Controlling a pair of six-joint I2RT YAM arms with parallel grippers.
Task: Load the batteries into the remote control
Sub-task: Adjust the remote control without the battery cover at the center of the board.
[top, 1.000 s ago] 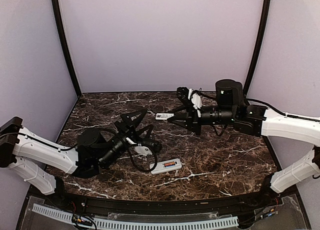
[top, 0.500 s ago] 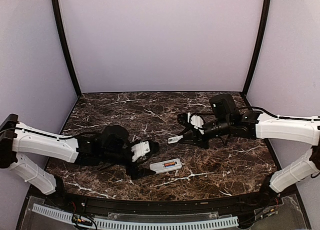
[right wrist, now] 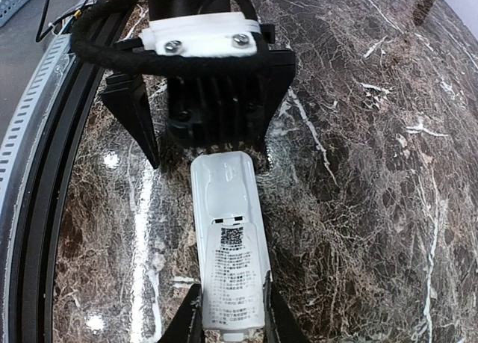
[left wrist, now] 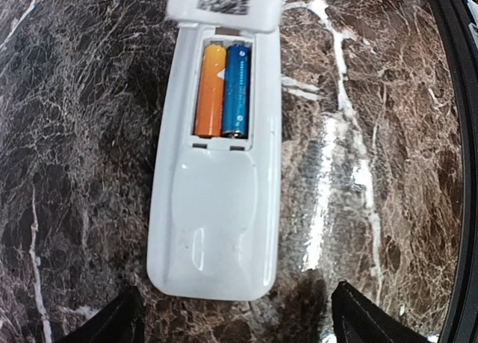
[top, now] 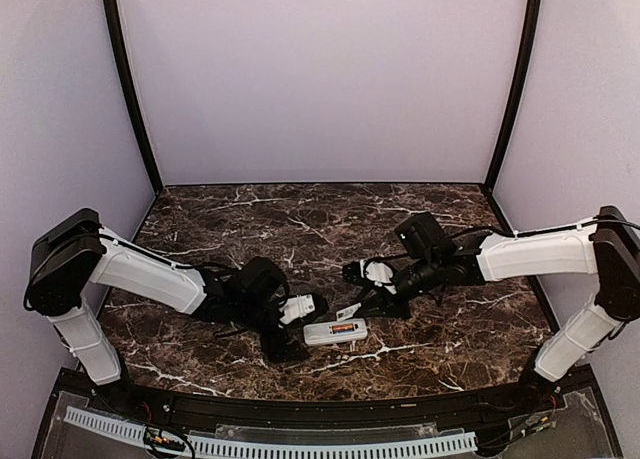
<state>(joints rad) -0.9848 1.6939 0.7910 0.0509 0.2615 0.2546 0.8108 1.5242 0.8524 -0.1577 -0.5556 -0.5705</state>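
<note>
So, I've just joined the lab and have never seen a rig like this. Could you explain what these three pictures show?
Two robot arms are bolted at the near edge of a marble-patterned table. The wide picture comes from a fixed camera above and behind them. The other two come from a small camera on each wrist.

The white remote control lies face down with its compartment open. The orange battery and the blue battery sit side by side inside it.

The left end effector is open at one end of the remote and holds nothing. The right end effector grips the loose battery cover, the labelled white piece, over the remote's other end.
</note>
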